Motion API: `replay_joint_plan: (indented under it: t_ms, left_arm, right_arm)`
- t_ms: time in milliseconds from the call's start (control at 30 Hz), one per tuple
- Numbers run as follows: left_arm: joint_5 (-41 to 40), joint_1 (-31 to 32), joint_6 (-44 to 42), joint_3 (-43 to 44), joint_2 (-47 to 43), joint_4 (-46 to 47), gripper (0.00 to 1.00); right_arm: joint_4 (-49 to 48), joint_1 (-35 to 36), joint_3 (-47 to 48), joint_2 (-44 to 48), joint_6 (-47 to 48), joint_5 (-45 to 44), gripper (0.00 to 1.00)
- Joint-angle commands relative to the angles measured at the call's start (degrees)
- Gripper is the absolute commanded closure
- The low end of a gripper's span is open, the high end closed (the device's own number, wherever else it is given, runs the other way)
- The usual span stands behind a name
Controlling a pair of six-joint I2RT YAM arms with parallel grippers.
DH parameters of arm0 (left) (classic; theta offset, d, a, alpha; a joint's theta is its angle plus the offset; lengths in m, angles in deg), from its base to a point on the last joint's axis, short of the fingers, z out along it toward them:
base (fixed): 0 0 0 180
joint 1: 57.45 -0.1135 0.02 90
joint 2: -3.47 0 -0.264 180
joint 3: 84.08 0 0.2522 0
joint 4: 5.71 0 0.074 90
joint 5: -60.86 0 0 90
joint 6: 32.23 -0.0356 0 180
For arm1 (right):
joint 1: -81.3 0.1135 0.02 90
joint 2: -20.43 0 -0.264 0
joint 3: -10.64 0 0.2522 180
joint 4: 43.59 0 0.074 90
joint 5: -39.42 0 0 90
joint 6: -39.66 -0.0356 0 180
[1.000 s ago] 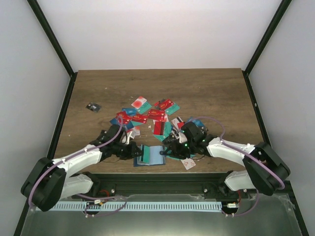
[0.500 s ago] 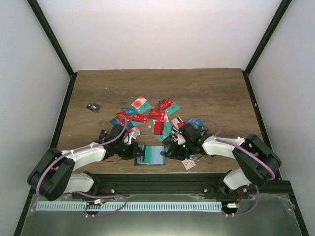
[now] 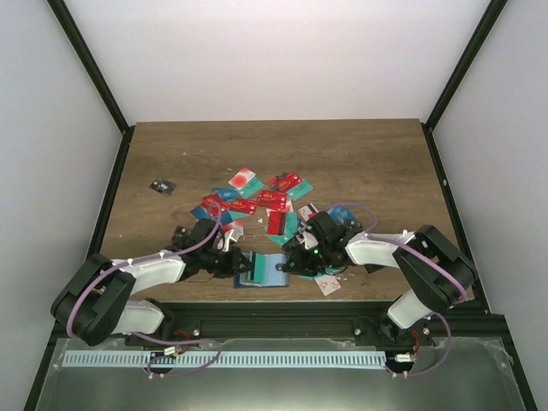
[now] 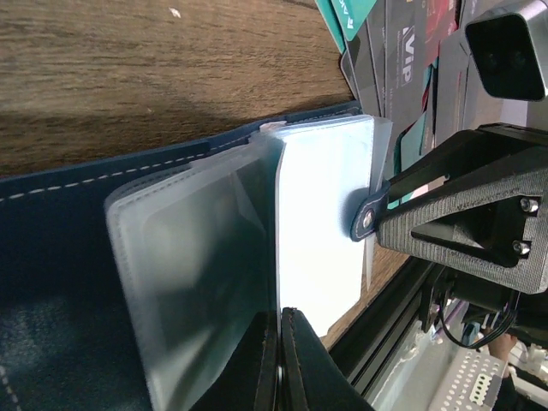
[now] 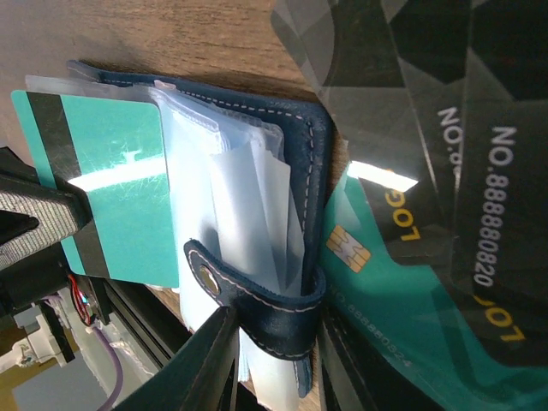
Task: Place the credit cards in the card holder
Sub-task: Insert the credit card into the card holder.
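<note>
The card holder lies open near the table's front edge, navy outside with clear sleeves inside. My left gripper is shut on one teal credit card, and its jaws pinch the card's edge. The teal credit card with a dark stripe is held over the open holder. My right gripper straddles the holder's right cover and snap strap, with its fingers pressed against the strap. The other credit cards lie heaped just behind the holder.
A teal chip card and black cards lie right beside the holder's right edge. A white-and-red card sits at the front edge. A small black chip lies far left. The table's metal front rail is close.
My right gripper has narrowed onto the holder's strap side and its arm has shifted slightly left. My left gripper keeps its pinch on the teal card.
</note>
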Motion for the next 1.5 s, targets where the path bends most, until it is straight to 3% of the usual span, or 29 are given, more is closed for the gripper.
replay_joint_plan:
  t_ms: [0,1467]
  left_arm:
    - [0.76,-0.22,1.0,-1.04,0.5,3.45,0.96]
    - [1.23,3.74,8.58,-3.62,7.63,17.54,0.96]
  right_arm:
    - [-0.64,-0.22,1.81,-1.38,1.55,0.27,0.72]
    - [-0.44,-0.18,1.52,-2.13,1.93,0.84,0.72]
